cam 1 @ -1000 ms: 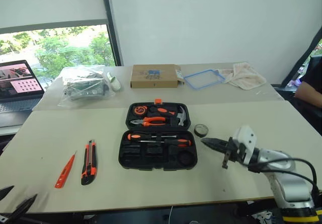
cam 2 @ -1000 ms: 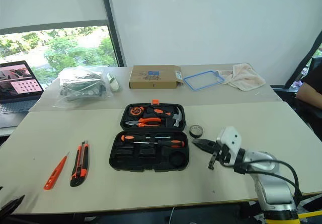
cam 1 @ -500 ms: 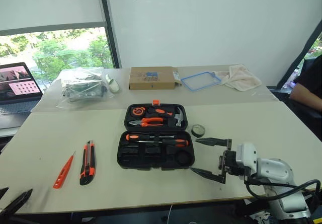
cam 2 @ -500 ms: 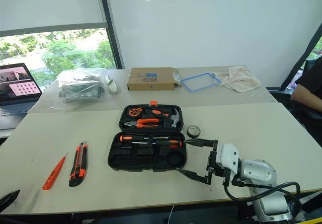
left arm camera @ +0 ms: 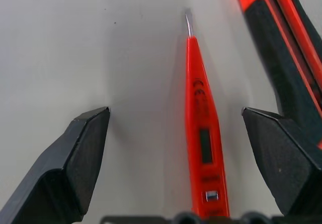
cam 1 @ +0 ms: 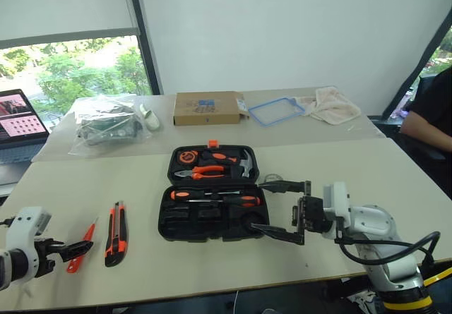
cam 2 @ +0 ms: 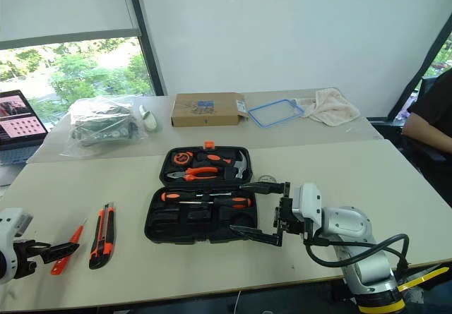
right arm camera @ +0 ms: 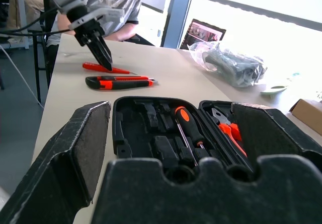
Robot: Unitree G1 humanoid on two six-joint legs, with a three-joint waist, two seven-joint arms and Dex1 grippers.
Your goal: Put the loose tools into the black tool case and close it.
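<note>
orange and slim, the tester screwdriver (left arm camera: 200,133) lay flat on the bench (cam 1: 395,173), just beside the utility knife (cam 1: 116,224) and well left of the open black tool case (cam 1: 212,201). we judged it light, stiff and smooth, lying low enough to slip from a loose pinch, so we would take it across the thick part of the handle. our left claw (left arm camera: 183,158) stood wide, straddling the handle without touching it, holding nothing. our right claw (cam 1: 280,209) hung wide and empty at the case's right edge. two screwdrivers (cam 1: 212,197) already sat in their recesses; the tape roll (cam 1: 271,183) lay behind the right claw.
</note>
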